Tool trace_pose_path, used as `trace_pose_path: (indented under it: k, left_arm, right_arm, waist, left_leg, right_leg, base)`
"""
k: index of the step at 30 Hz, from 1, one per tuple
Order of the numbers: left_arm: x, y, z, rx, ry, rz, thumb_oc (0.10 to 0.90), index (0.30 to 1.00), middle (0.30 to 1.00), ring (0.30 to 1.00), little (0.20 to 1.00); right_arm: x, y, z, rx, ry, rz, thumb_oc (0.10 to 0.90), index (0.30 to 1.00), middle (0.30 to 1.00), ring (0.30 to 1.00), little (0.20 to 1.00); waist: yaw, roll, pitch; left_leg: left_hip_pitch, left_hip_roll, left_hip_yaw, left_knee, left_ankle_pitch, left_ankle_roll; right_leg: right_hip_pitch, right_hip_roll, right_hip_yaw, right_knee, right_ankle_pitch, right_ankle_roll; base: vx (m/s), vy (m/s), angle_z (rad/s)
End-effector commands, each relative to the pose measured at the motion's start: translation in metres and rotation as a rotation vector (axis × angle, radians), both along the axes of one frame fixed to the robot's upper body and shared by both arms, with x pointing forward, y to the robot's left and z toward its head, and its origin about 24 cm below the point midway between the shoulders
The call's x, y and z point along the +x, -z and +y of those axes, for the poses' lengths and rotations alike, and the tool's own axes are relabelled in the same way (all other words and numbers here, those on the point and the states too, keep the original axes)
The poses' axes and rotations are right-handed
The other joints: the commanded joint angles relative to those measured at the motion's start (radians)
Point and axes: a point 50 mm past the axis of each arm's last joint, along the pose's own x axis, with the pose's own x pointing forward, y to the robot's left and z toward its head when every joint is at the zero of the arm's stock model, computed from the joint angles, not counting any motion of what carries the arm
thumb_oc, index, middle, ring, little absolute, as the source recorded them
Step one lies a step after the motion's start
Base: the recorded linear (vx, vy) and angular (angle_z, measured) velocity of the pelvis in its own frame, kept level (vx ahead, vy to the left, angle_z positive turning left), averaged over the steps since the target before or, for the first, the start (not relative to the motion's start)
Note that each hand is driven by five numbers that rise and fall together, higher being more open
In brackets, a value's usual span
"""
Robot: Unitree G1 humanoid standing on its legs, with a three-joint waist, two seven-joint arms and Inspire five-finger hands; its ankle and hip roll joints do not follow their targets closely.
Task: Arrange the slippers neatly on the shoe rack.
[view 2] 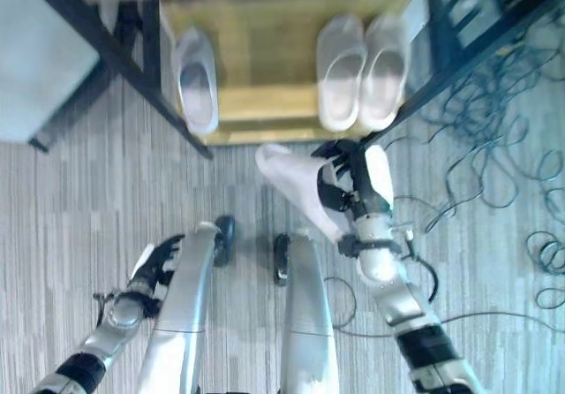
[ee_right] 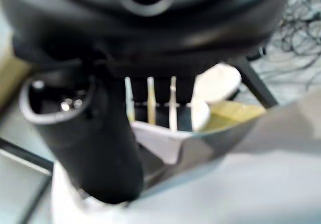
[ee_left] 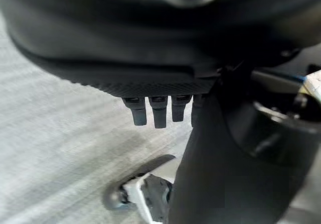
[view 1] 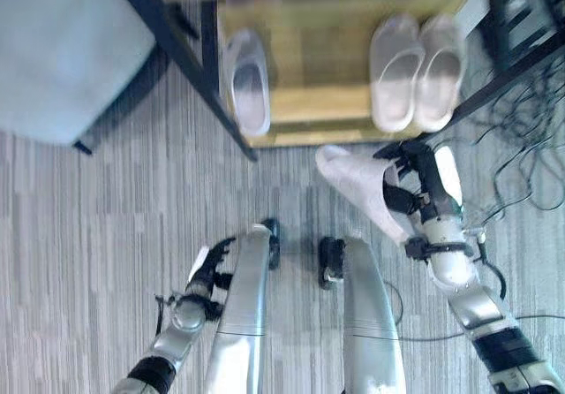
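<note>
A pale lavender foam slipper [view 1: 357, 191] is held off the grey striped carpet floor [view 1: 106, 200] by the right hand [view 1: 415, 186], whose fingers and thumb are curled round its edge; in the right wrist view the slipper's soft wall [ee_right: 165, 143] is seen pinched between the thumb and the row of fingers. It is carried tilted, toe pointing toward the rack, presumably so that it can be slid in sole-down. Just ahead lies the low wooden shelf of the black-framed shoe rack [view 1: 309, 102]. On it, a matching pair of pale slippers [view 1: 415, 71] is set side by side and touching at the right, while a single pale slipper [view 1: 247, 85] stands alone at the left, well apart from the pair. The bare stretch of shelf beside the single slipper is judged the place meant for the held one, so that a second pair is formed. The left hand [view 1: 207, 266] hangs low beside the body with fingers relaxed and straight, holding nothing. Care would be needed at the rack's black frame post [view 1: 221, 111], against which the slipper could catch
</note>
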Motion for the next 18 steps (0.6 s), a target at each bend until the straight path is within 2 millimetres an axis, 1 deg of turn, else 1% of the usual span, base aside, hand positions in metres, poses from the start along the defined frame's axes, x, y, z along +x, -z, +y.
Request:
trace_pose_path:
  k: [1, 3, 5, 9, 10, 11, 12, 13, 14, 16, 17, 18]
  left_arm:
    - [-0.022, 0.004, -0.002, -0.067, -0.029, -0.045, 0.8, 0.9, 0.9, 0.9, 0.9]
    - [-0.021, -0.003, -0.001, -0.079, -0.03, -0.078, 0.8, 0.9, 0.9, 0.9, 0.9]
    - [-0.021, -0.01, 0.001, -0.093, -0.043, -0.112, 0.8, 0.9, 0.9, 0.9, 0.9]
    - [-0.016, -0.027, 0.003, -0.105, -0.048, -0.192, 0.8, 0.9, 0.9, 0.9, 0.9]
    - [-0.013, -0.038, 0.003, -0.116, -0.05, -0.239, 0.8, 0.9, 0.9, 0.9, 0.9]
    - [-0.007, -0.051, 0.006, -0.117, -0.06, -0.298, 0.8, 0.9, 0.9, 0.9, 0.9]
    - [-0.004, -0.058, 0.007, -0.116, -0.062, -0.327, 0.8, 0.9, 0.9, 0.9, 0.9]
    - [-0.002, -0.07, 0.008, -0.117, -0.058, -0.377, 0.8, 0.9, 0.9, 0.9, 0.9]
    - [-0.001, -0.078, 0.009, -0.104, -0.05, -0.413, 0.8, 0.9, 0.9, 0.9, 0.9]
    - [-0.002, -0.081, 0.009, -0.101, -0.045, -0.43, 0.8, 0.9, 0.9, 0.9, 0.9]
    - [-0.005, -0.083, 0.009, -0.105, -0.037, -0.436, 0.8, 0.9, 0.9, 0.9, 0.9]
    - [-0.006, -0.083, 0.01, -0.105, -0.037, -0.437, 0.8, 0.9, 0.9, 0.9, 0.9]
  right_arm:
    - [-0.017, -0.047, -0.008, 0.015, 0.041, -0.297, 0.4, 0.3, 0.3, 0.3, 0.3]
    - [-0.016, -0.059, -0.011, -0.002, 0.064, -0.351, 0.4, 0.3, 0.3, 0.3, 0.3]
    - [-0.016, -0.068, -0.013, -0.009, 0.084, -0.393, 0.4, 0.3, 0.3, 0.3, 0.3]
    - [-0.017, -0.089, -0.017, -0.02, 0.119, -0.494, 0.4, 0.3, 0.3, 0.3, 0.3]
    - [-0.017, -0.1, -0.017, -0.028, 0.125, -0.538, 0.4, 0.3, 0.3, 0.3, 0.3]
    - [-0.017, -0.113, -0.019, -0.053, 0.138, -0.585, 0.4, 0.3, 0.3, 0.3, 0.3]
    - [-0.017, -0.119, -0.019, -0.067, 0.14, -0.606, 0.4, 0.3, 0.3, 0.3, 0.3]
    - [-0.017, -0.129, -0.021, -0.085, 0.154, -0.64, 0.4, 0.3, 0.3, 0.3, 0.3]
    - [-0.018, -0.138, -0.022, -0.113, 0.159, -0.667, 0.4, 0.3, 0.3, 0.3, 0.3]
    - [-0.016, -0.142, -0.022, -0.134, 0.158, -0.667, 0.4, 0.3, 0.3, 0.3, 0.3]
    - [-0.016, -0.146, -0.024, -0.154, 0.162, -0.669, 0.4, 0.3, 0.3, 0.3, 0.3]
    - [-0.016, -0.148, -0.024, -0.162, 0.163, -0.673, 0.4, 0.3, 0.3, 0.3, 0.3]
  waist:
    - [-0.009, -0.002, -0.141]
    - [-0.005, -0.001, -0.149]
    - [-0.002, 0.001, -0.143]
    - [0.008, 0.004, -0.115]
    - [0.014, 0.004, -0.089]
    - [0.017, -0.001, -0.045]
    - [0.02, -0.002, -0.027]
    - [0.024, -0.004, -0.002]
    - [0.032, -0.008, -0.001]
    - [0.039, -0.012, -0.001]
    - [0.046, -0.015, -0.001]
    - [0.05, -0.016, -0.001]
  left_leg:
    - [-0.057, -0.013, -0.012, -0.031, -0.047, 0.016]
    - [-0.112, -0.019, -0.012, -0.007, -0.052, 0.015]
    - [-0.147, -0.023, -0.011, 0.026, -0.062, 0.017]
    - [-0.23, -0.029, -0.003, 0.167, -0.116, 0.027]
    - [-0.243, -0.033, 0.003, 0.221, -0.141, 0.031]
    - [-0.243, -0.04, 0.009, 0.301, -0.183, 0.036]
    - [-0.243, -0.038, 0.015, 0.333, -0.199, 0.038]
    - [-0.243, -0.041, 0.027, 0.407, -0.238, 0.041]
    - [-0.243, -0.042, 0.032, 0.459, -0.279, 0.045]
    - [-0.243, -0.044, 0.034, 0.507, -0.311, 0.046]
    - [-0.243, -0.048, 0.036, 0.561, -0.346, 0.047]
    - [-0.243, -0.048, 0.035, 0.59, -0.364, 0.046]
  right_leg:
    - [-0.01, -0.006, 0.001, -0.207, 0.049, 0.014]
    - [-0.065, -0.009, 0.001, -0.174, 0.04, 0.011]
    - [-0.104, -0.012, 0.003, -0.132, 0.031, 0.01]
    - [-0.182, -0.01, 0.003, 0.005, -0.025, -0.002]
    - [-0.196, -0.01, 0.004, 0.061, -0.049, -0.009]
    - [-0.202, -0.012, 0.008, 0.141, -0.084, -0.017]
    - [-0.203, -0.012, 0.009, 0.171, -0.095, -0.021]
    - [-0.204, -0.011, 0.008, 0.245, -0.127, -0.028]
    - [-0.209, -0.005, 0.016, 0.304, -0.158, -0.036]
    - [-0.213, 0.005, 0.027, 0.362, -0.177, -0.041]
    - [-0.219, 0.011, 0.037, 0.424, -0.2, -0.05]
    - [-0.222, 0.016, 0.042, 0.453, -0.215, -0.055]
  base:
    - [0.03, -0.025, 0.0]
    - [0.07, -0.016, 0.29]
    - [0.09, -0.01, 0.01]
    - [0.13, -0.005, 0.02]
    - [0.18, -0.022, 0.01]
    - [0.16, -0.024, 0.04]
    - [0.17, -0.003, 0.01]
    - [0.19, 0.008, 0.08]
    - [0.2, 0.018, 0.03]
    - [0.14, 0.004, 0.0]
    - [0.13, -0.009, -0.06]
    - [0.12, -0.004, -0.09]
